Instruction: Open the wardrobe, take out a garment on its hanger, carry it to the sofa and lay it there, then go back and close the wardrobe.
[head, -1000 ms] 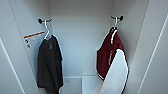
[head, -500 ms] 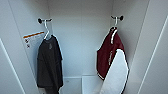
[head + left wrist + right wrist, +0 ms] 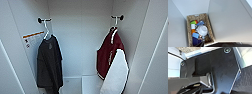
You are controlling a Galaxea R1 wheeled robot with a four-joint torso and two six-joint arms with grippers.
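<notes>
The wardrobe (image 3: 80, 45) stands open in the head view, showing its white back wall and sides. The garment (image 3: 108, 56), a maroon-red jacket with a white sleeve (image 3: 117, 72), hangs on the right. Its thin white hanger (image 3: 115, 23) is caught on a dark hook (image 3: 119, 17) on the right inner wall. The jacket hangs straight down, close to the right wall.
A dark grey-black garment (image 3: 49, 62) hangs from its own hanger (image 3: 46, 31) on the left wall, beside an orange-striped label (image 3: 33, 38). A white box (image 3: 90, 83) sits on the wardrobe floor. A wicker basket (image 3: 209, 28) of cups and a white bowl (image 3: 202, 30) appears in the left wrist view.
</notes>
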